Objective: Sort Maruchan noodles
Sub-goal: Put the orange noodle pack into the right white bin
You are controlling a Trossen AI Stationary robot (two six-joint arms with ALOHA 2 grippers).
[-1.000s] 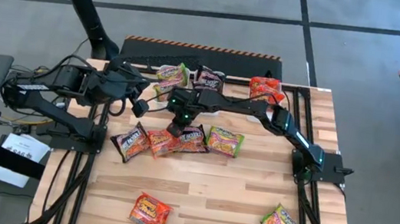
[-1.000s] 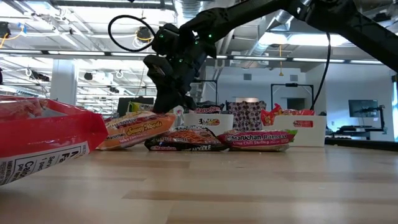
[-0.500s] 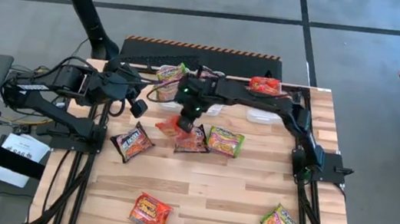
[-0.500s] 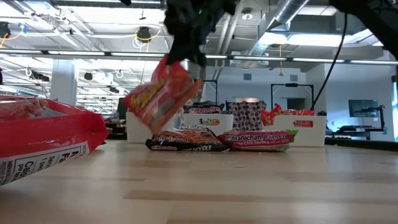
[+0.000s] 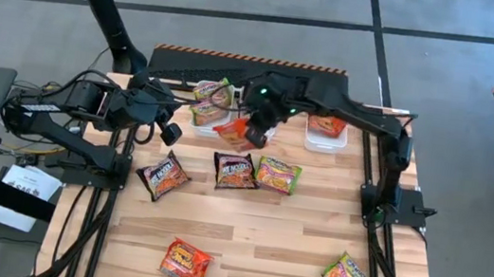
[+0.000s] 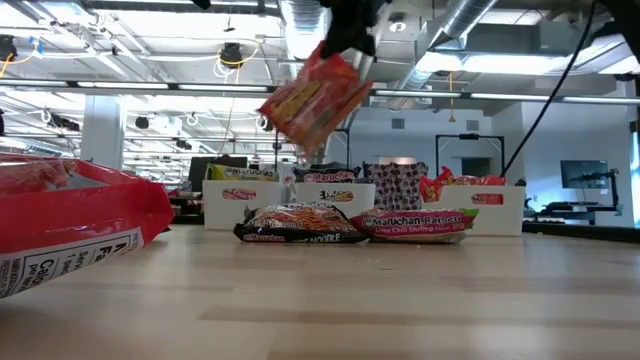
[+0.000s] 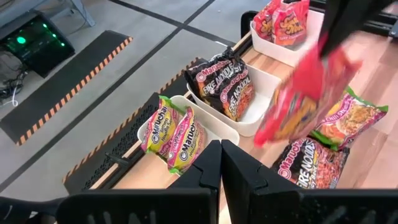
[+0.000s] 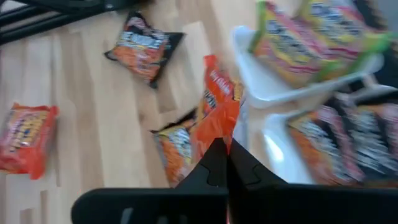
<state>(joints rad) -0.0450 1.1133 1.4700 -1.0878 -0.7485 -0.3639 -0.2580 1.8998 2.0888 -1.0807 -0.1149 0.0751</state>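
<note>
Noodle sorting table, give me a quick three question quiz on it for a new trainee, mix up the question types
1. True or false: the right gripper is carrying a red packet above the table.
2. Which tray holds the green-yellow packets? A: left tray. B: middle tray. C: right tray.
3. Fill in: the dark packet near the table's middle lies beside a ____ packet.

Key
1. True. Its fingers are pinched shut on the packet's edge, and the packet hangs clear of the wood in the low view.
2. A.
3. Green-yellow. The two lie side by side. The left gripper waits shut near the left tray.
</note>
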